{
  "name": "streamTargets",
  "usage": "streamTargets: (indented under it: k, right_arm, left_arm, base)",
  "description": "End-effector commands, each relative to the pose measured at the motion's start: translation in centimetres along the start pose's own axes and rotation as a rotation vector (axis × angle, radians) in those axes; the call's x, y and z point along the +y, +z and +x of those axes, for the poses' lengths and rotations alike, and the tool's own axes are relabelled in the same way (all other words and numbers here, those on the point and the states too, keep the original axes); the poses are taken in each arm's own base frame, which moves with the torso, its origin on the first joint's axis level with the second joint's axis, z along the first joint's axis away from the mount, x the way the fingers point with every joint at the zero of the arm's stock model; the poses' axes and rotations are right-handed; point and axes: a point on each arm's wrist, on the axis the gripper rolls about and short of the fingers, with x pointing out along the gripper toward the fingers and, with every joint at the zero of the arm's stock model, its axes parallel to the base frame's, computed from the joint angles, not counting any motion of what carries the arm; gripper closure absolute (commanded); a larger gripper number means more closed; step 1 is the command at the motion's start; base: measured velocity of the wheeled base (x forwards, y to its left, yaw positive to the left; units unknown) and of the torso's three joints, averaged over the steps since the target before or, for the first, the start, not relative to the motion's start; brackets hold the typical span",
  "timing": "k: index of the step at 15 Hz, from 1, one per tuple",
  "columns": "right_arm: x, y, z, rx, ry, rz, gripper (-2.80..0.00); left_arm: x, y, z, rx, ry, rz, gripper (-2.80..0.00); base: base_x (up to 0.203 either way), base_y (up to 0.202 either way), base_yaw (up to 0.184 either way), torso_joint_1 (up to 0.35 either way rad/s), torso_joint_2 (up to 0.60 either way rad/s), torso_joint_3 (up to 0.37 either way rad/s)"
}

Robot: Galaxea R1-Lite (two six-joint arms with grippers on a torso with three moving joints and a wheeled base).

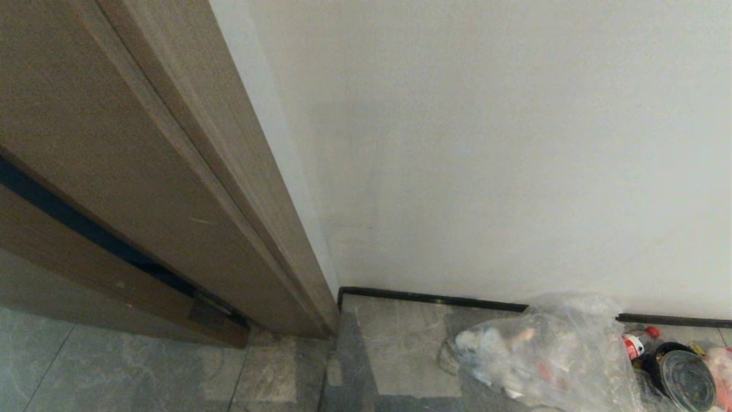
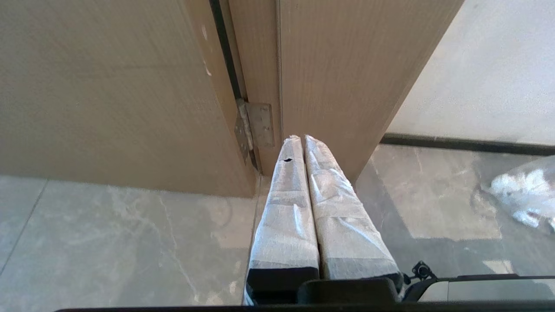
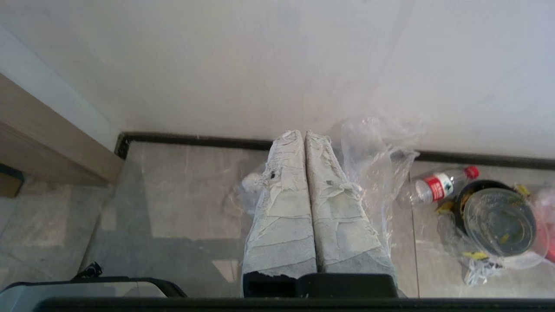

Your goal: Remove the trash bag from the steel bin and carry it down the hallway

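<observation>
Both grippers hang idle with nothing in them. The right gripper (image 3: 305,135) has its two taped fingers (image 3: 284,208) pressed together along their whole length, pointing at the foot of the wall. The bag (image 3: 377,160) lies on the floor beyond them, part hidden behind the fingers, its loose clear plastic rising against the wall (image 3: 277,65); from this view I cannot tell whether the fingertips touch it.

The left gripper (image 2: 298,138) is likewise closed, finger against finger, and aims at the bottom of a wooden door frame (image 2: 347,78), near a metal hinge (image 2: 260,125) where the door (image 2: 108,86) meets it. Off to its side the bag shows again as a pale crinkled heap on the tiles.

From the head view neither arm shows. The bag (image 1: 537,355) sits on the grey marbled floor (image 1: 389,343), close to the black baseboard (image 1: 429,298), with whitish scraps and bits of colour showing through the film. Just beside it, on the robot's right, lies a small bottle (image 3: 435,186) with a red cap and red label, and next to that a round black container (image 3: 498,216) under a clear lid, with more thin plastic around it. The brown door (image 1: 114,171) stands to the left of the white wall.
</observation>
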Motion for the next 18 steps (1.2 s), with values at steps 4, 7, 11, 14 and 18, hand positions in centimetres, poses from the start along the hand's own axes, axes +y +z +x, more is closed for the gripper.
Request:
streamTargets:
  k: [4,7,11,14,18]
  right_arm:
    - [0.0,-0.04,0.01,0.001,0.0,0.001,0.0]
    - [0.0,-0.02,0.01,0.0,0.0,0.002,0.0]
    - [0.0,-0.04,0.01,0.001,0.0,0.002,0.0]
    - [0.0,-0.04,0.01,0.001,0.0,0.002,0.0]
    - [0.0,-0.04,0.01,0.001,0.0,0.002,0.0]
  left_arm:
    - [0.0,0.0,-0.01,-0.001,0.001,-0.001,0.0]
    - [0.0,0.0,-0.01,-0.002,0.001,0.0,0.0]
    - [0.0,0.0,0.0,0.0,0.001,0.0,0.0]
    - [0.0,0.0,-0.01,-0.002,0.001,0.0,0.0]
    - [0.0,0.0,0.0,-0.001,0.001,0.0,0.0]
  base:
    - [0.0,0.0,0.0,0.002,0.0,0.2]
    - [0.0,0.0,0.0,0.002,0.0,0.205]
    - [0.0,0.0,0.0,0.003,0.0,0.201]
    - [0.0,0.0,0.0,0.004,0.0,0.206]
    - [0.0,0.0,0.0,0.002,0.0,0.205]
